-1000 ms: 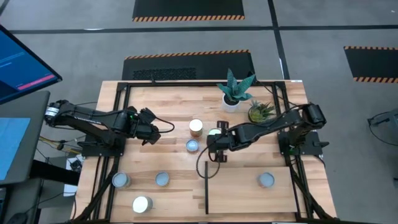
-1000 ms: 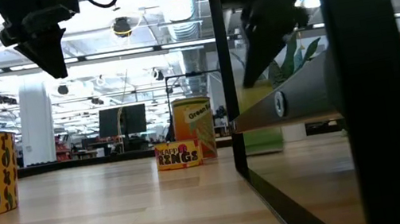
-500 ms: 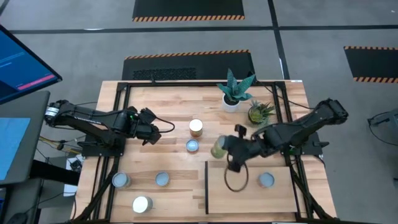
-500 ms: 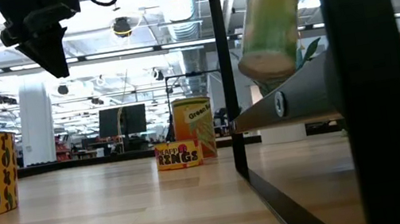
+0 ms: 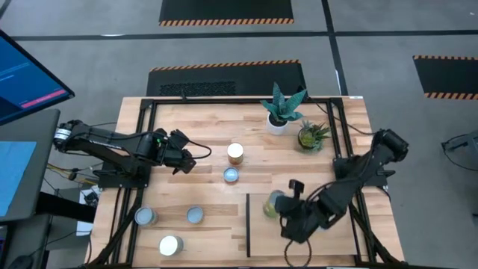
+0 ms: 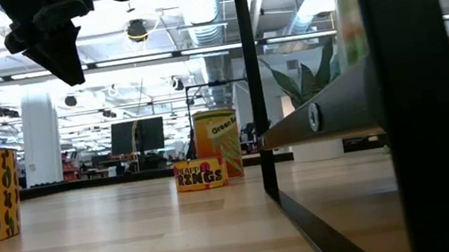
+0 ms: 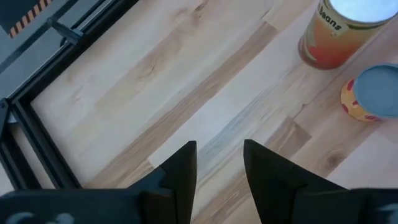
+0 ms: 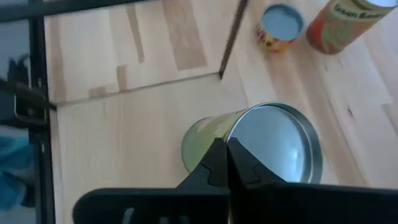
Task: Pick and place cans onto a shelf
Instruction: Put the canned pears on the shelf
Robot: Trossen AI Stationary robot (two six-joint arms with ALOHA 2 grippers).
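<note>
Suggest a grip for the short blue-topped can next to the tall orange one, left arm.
Probably straight down from above, fingers across the round side wall of the short can. It stands upright and low. Set the fingers so neither enters the narrow gap toward the tall orange can. Left gripper is open and nearby.

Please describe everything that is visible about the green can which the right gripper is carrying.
The cylindrical tin with a pale green-yellow label has a round silvery top with a raised rim. It lies tilted on its side, lid toward the wrist camera, clamped in the right gripper, whose dark fingers cross the lid's edge. From above, the can is over the flat light-wood shelf panel, near its black edge strip. Whether it touches the panel cannot be told.
</note>
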